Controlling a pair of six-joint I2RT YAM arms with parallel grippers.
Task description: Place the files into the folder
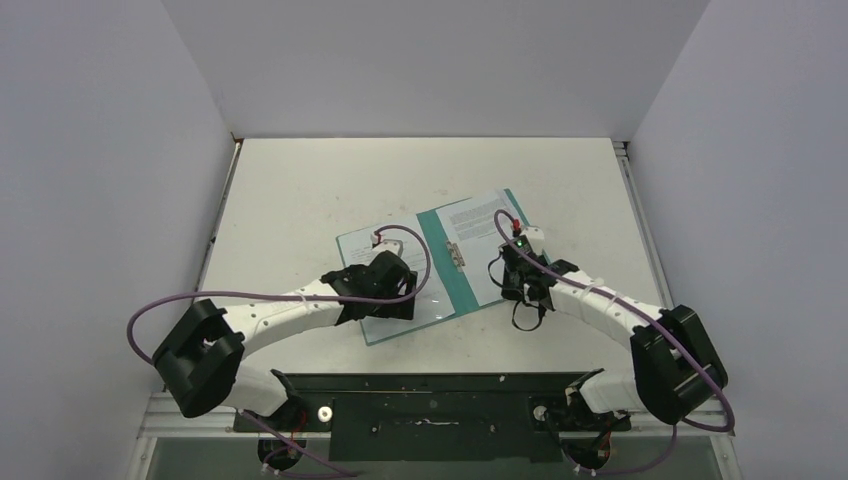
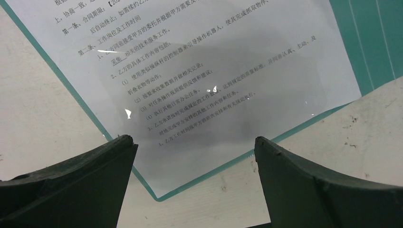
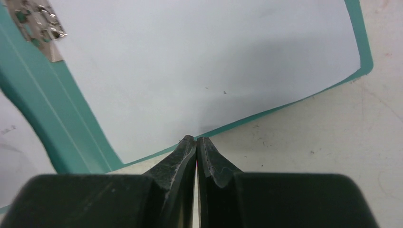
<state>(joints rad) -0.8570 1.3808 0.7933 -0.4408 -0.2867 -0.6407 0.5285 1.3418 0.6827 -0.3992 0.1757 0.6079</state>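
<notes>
Fingers [image 3: 180, 161] of right gripper [image 3: 196, 140] pressed together, nothing visible between; tips at near edge of folder [image 3: 43, 109]. Folder lies open on table [image 3: 309, 156], teal. Top view: spine runs far-left to near-right, long axis near-left to far-right. White sheet [image 3: 214, 61] on right half, metal clip [image 3: 35, 23] beside spine. Left gripper [image 2: 192, 142] spread wide above printed sheet [image 2: 214, 71] on left half. Legible: "合同期限", "工作岗位及工作时间"; lines slant up-right in left wrist view.

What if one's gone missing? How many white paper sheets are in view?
2. One white printed paper sheet lies on the open teal card folder's left half under the left gripper; a second sheet on its right half. Others may hide beneath.
</notes>
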